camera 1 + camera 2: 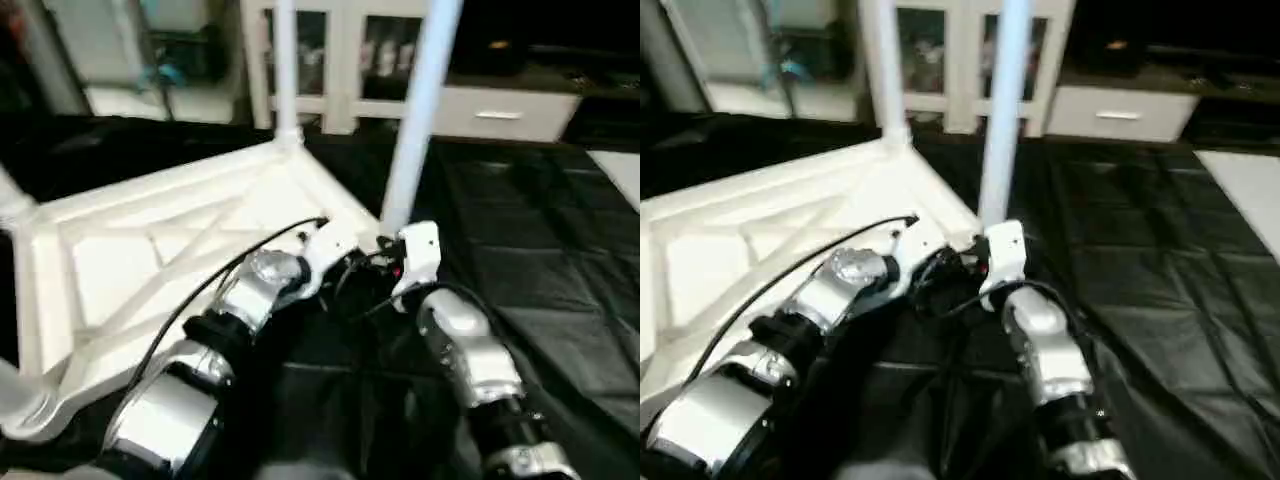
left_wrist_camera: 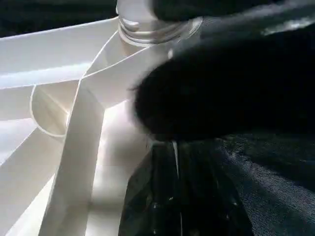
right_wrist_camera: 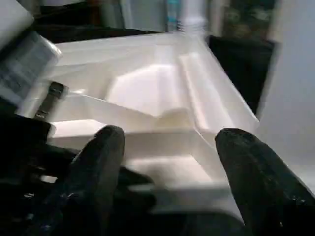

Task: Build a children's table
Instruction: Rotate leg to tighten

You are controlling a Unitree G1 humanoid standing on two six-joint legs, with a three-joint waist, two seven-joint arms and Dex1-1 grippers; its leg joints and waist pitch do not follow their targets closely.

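Note:
The children's table top lies upside down on black cloth, its ribbed underside facing up. One white leg stands upright in the far corner socket. Another leg rises from the corner nearest my grippers. My left gripper is shut and sits low at that near corner, beside the leg's threaded base. My right gripper is open just beside the same corner. Its two black fingers stand apart with nothing between them, and the leg stands off to one side.
A white cabinet with glass doors and a low white drawer unit stand at the back. Black cloth covers the floor to the right, with a white sheet at its far right edge.

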